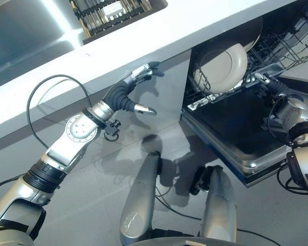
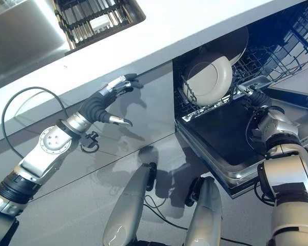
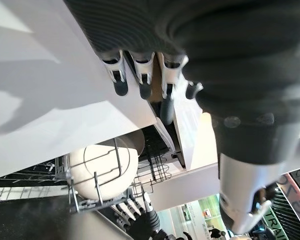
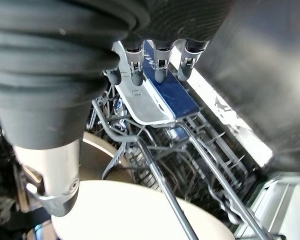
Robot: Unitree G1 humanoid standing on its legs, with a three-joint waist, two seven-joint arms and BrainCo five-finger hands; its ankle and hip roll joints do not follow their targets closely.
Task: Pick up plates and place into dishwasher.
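Right wrist view: the right hand (image 4: 155, 62) rests loosely extended fingers on the dishwasher rack (image 4: 200, 150) handle, cream plates (image 1: 223, 66) just beyond them. Left hand (image 1: 138, 84) hangs relaxed, holding nothing, below the countertop (image 1: 159, 31).

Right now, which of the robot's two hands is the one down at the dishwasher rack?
The right hand, fingers straight against the rack's front edge beside the cream plate. The left hand hovers open by the countertop.
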